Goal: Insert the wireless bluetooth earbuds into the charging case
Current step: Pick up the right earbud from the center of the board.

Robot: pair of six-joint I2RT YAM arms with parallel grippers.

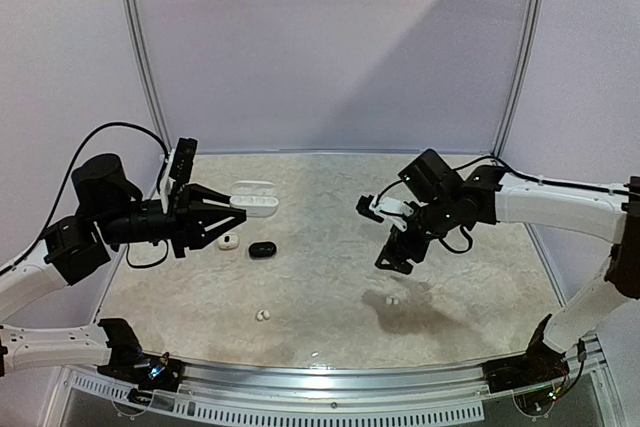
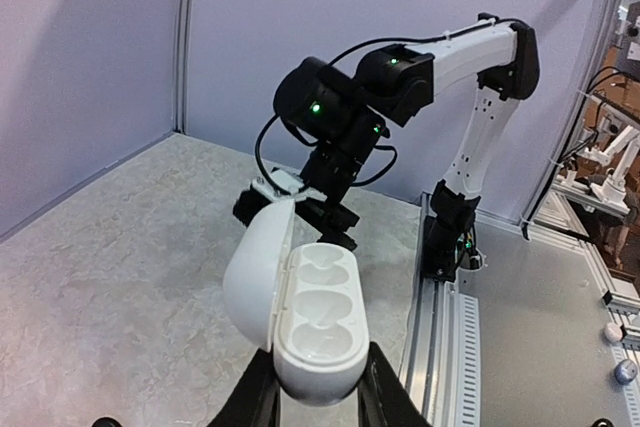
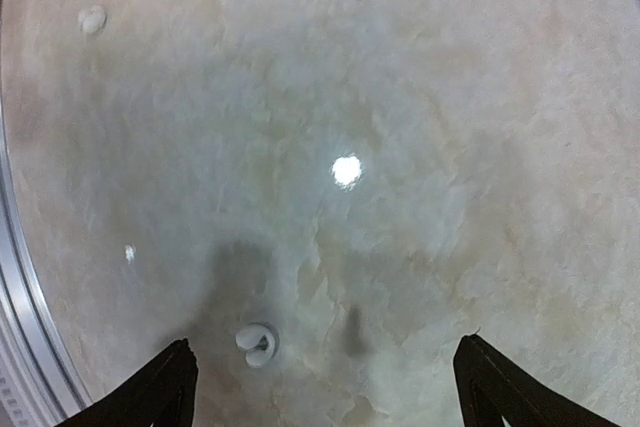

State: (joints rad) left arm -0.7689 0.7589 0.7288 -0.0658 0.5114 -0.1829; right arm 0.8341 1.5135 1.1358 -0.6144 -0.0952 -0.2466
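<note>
The left gripper is clamped narrowly on the open white plastic charging case, held above the mottled beige desk. Its wrist view shows the case's moulded wells, with the lid swung toward 9 o'clock. The right gripper hangs wide over the desk, holding nothing. Its wrist view shows a tiny white pebble-like earbud lying between the fingers, nearer the 7 o'clock one, and a second white earbud at 11 o'clock. Only the overhead view shows a black oval case and a small white rounded item at 6 o'clock of the held case.
</note>
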